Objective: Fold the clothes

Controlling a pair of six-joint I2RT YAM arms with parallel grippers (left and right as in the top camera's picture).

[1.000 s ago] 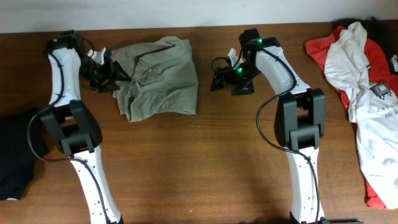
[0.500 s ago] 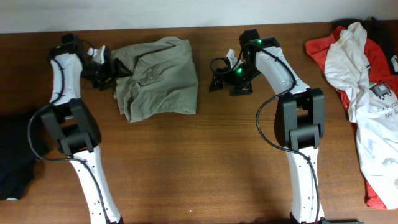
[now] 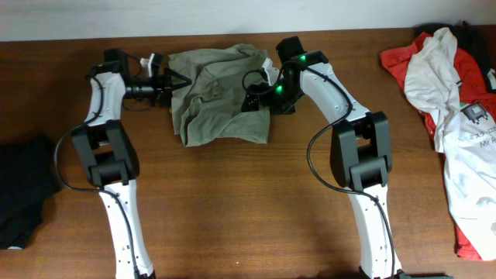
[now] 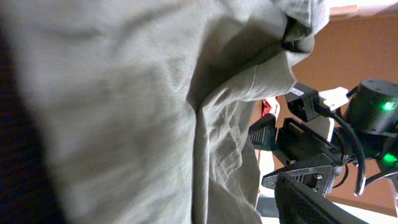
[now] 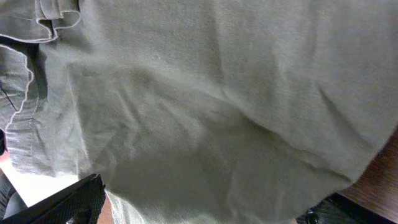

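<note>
The clothes (image 3: pixel 221 97), a khaki grey-green garment, lie bunched on the table at the back centre. My left gripper (image 3: pixel 167 85) is at the garment's left edge and is still mostly open, but closing. In the left wrist view, the cloth (image 4: pixel 143 106) fills most of the frame. My right gripper (image 3: pixel 260 97) is over the garment's right edge. In the right wrist view, its fingers (image 5: pixel 205 208) are spread wide with cloth (image 5: pixel 205 93) lying between them.
A white printed T-shirt (image 3: pixel 457 116) lies on a red garment (image 3: pixel 403 58) at the right edge. A black garment (image 3: pixel 19 190) lies at the left edge. The wooden table (image 3: pixel 248 201) runs toward the front.
Both grippers moved inward. The left one travelled right with the garment's left edge, shifting the garment right. The right one moved left from the bare table onto the garment's right edge.
</note>
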